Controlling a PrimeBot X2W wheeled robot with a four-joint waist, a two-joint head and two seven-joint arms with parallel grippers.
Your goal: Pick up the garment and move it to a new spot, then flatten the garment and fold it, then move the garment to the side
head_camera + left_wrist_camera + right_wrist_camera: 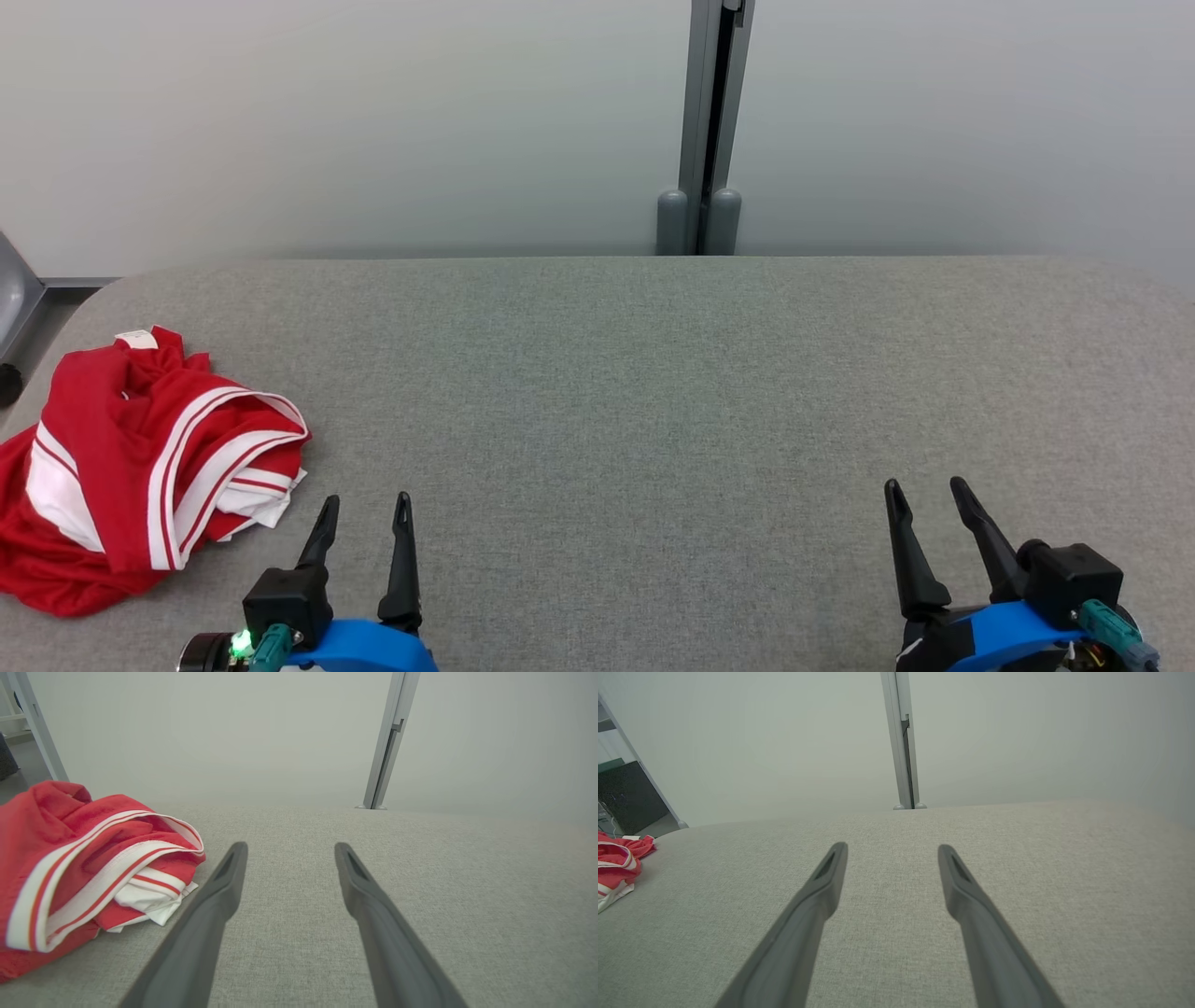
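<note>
A crumpled red garment (131,467) with white stripes lies in a heap at the left end of the grey fabric-covered table (653,392). In the left wrist view the garment (79,868) sits just left of the fingers. At the lower left, my left gripper (366,504) stands open just right of the heap, apart from it, with nothing between its fingers. My right gripper (926,487) is open at the lower right, far from the cloth, also empty. In the right wrist view the garment (616,863) shows at the far left edge.
A pale wall with a grey vertical post (711,131) stands behind the table's far edge. The table's rounded corners fall away at the far left and far right. A grey metal frame (19,299) shows past the left end.
</note>
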